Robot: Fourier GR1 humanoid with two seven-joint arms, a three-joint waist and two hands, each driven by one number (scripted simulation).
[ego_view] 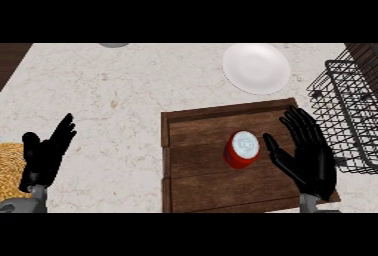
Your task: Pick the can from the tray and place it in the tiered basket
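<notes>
Nothing is done yet: your right hand (pixel 306 157) is open just beside the red cylindrical metal can (pixel 242 149) on the brown wooden tray (pixel 199 175); grasping and basket placement remain.

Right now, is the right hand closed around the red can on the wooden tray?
No. The right hand is open beside the red can, which stands untouched on the wooden tray.
</notes>
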